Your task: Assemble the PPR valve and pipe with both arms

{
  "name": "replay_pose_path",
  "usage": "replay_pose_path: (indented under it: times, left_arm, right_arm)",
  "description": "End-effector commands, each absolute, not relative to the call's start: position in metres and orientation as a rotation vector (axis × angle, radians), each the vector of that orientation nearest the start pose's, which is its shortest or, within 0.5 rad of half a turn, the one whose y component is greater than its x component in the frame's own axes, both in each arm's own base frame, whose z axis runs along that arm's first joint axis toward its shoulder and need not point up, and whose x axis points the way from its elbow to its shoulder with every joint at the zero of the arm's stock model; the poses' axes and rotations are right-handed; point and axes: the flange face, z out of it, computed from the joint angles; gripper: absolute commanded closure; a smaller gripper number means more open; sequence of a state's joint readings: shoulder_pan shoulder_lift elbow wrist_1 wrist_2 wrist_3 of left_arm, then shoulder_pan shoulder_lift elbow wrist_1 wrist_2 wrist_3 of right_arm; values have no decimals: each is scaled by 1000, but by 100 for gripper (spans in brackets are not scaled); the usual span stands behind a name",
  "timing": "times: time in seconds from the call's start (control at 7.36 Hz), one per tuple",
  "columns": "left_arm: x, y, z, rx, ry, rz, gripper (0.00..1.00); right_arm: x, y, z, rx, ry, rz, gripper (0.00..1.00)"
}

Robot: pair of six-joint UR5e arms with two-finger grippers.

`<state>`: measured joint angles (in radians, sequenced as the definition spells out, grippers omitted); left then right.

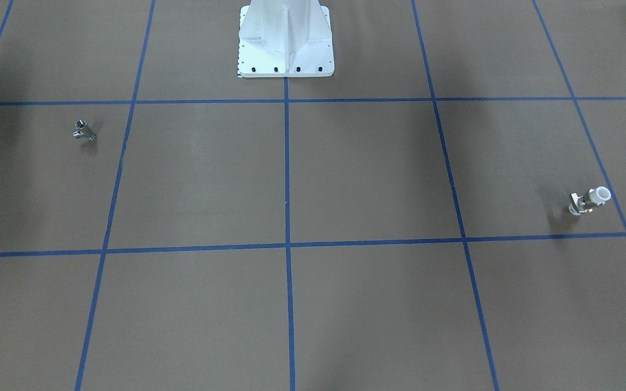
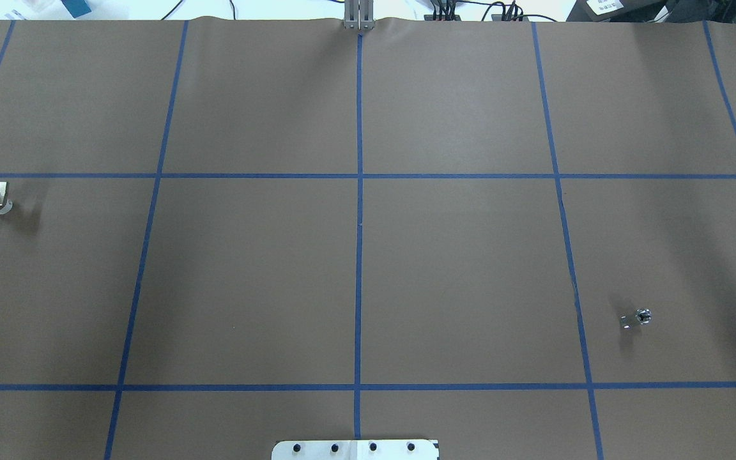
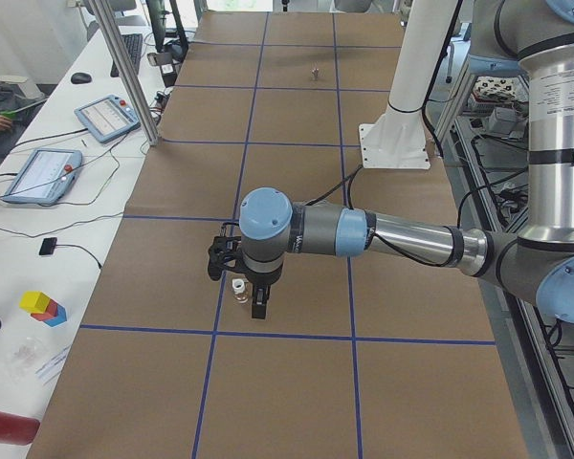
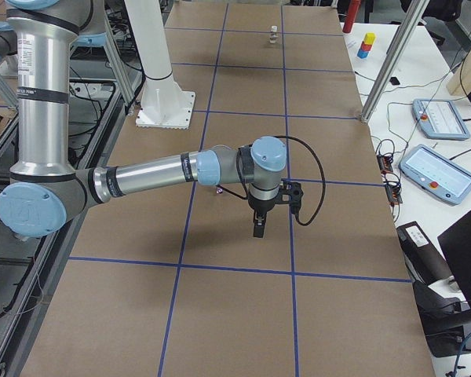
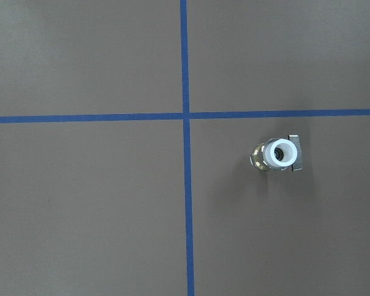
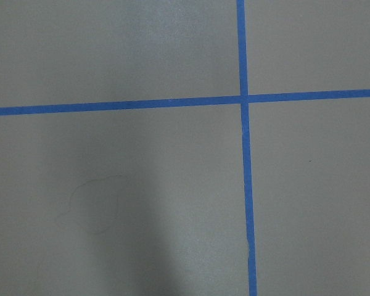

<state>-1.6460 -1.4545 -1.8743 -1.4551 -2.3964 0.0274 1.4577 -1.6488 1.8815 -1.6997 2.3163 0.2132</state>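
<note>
The left gripper (image 3: 237, 277) hangs high over the brown table (image 2: 246, 268), directly above the PPR valve (image 5: 277, 154). It shows only in the left side view, so I cannot tell how far apart its fingers are, but they are not touching the valve. In the left wrist view the valve stands upright and free, white ring up, to the right of centre beside a crossing of blue tape lines (image 5: 185, 116).

The right gripper (image 4: 267, 214) hovers over bare table. Its opening cannot be judged either. The pipe (image 1: 83, 131) stands well apart from the valve, at the table's opposite end.

The risk, as I judge it, is that the valve's off-centre position lets a descending finger strike it and tip it. The pipe is tiny and shiny, so a nudge could topple it.

The right wrist view shows only table and tape, not the pipe. Neither arm appears in the overhead or front view.
</note>
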Motion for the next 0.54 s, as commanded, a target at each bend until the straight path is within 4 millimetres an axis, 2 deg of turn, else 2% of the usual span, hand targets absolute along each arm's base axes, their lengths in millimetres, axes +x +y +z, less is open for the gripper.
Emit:
replay_pose_path:
  times: [0.0,0.41]
  left_arm:
    - [-92,-435,568,118,823,-11,0]
    - [-89,-435,560,130,867,-7,0]
  right_arm:
    - [14,-459,559,-24,-749,55,0]
    - [14,-461,555,-14,-752,53,0]
